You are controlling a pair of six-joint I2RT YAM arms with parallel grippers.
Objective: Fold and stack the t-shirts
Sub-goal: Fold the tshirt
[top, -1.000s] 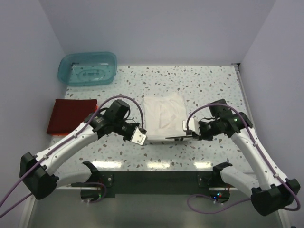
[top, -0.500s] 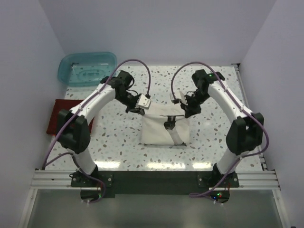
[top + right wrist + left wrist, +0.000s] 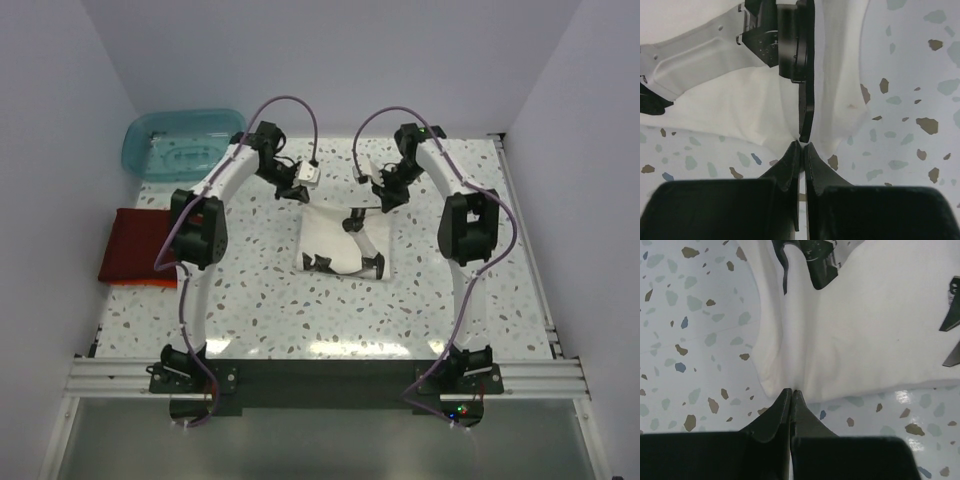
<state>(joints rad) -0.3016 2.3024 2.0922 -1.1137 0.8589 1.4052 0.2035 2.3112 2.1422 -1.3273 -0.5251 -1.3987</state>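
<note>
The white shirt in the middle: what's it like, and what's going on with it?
The cream-white t-shirt is soft cloth with a black and grey print, folded into a rough rectangle with gentle creases. It lies near the middle of the speckled table. The left gripper and the right gripper, both shut, each pinch a corner of its far edge.

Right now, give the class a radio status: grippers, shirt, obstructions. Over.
Left gripper shut on white shirt edge. Right gripper shut on it too. Dark red shirt folded, off to the left. No obstruction seen.
</note>
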